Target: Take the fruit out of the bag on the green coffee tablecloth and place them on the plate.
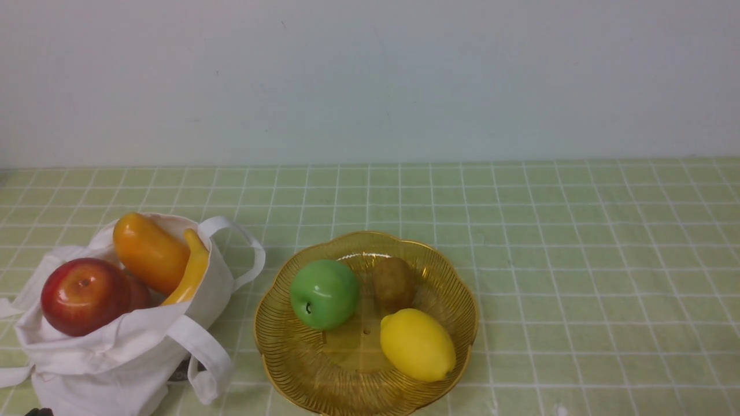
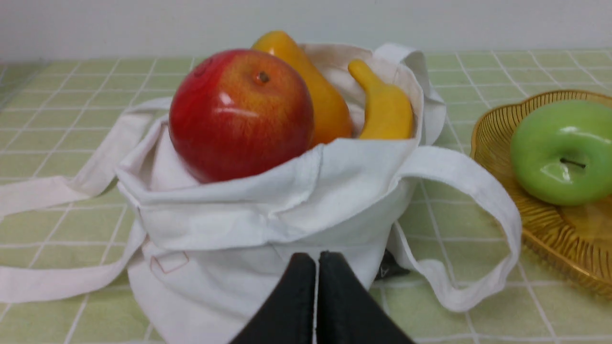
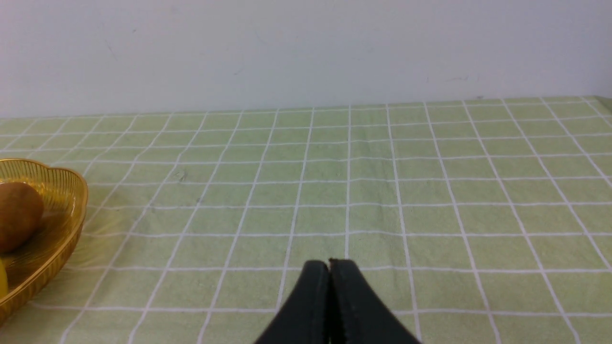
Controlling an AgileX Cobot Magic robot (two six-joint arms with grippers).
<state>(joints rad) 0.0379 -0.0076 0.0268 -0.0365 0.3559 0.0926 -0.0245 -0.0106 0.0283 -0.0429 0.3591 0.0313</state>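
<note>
The white bag [image 1: 115, 352] [image 2: 267, 215] stands at the front left on the green coffee tablecloth [image 1: 578, 260]. In its mouth sit a red apple [image 1: 85, 296] [image 2: 241, 114], an orange oblong fruit [image 1: 149, 252] [image 2: 315, 91] and a yellow banana [image 1: 192, 271] [image 2: 385, 105]. The amber plate [image 1: 277, 341] [image 2: 497, 129] [image 3: 67, 191] holds a yellow lemon [image 1: 417, 344], a green apple [image 1: 324, 293] [image 2: 562, 150] and a brown kiwi [image 1: 394, 282] [image 3: 16, 215]. My left gripper [image 2: 317, 260] is shut and empty, close in front of the bag. My right gripper [image 3: 329, 266] is shut, over bare cloth right of the plate.
A pale wall [image 1: 370, 75] runs behind the table's far edge. One bag handle [image 1: 202, 352] loops toward the plate; another strap [image 2: 62, 186] trails across the cloth. A small dark thing [image 2: 394, 267] peeks from under the bag.
</note>
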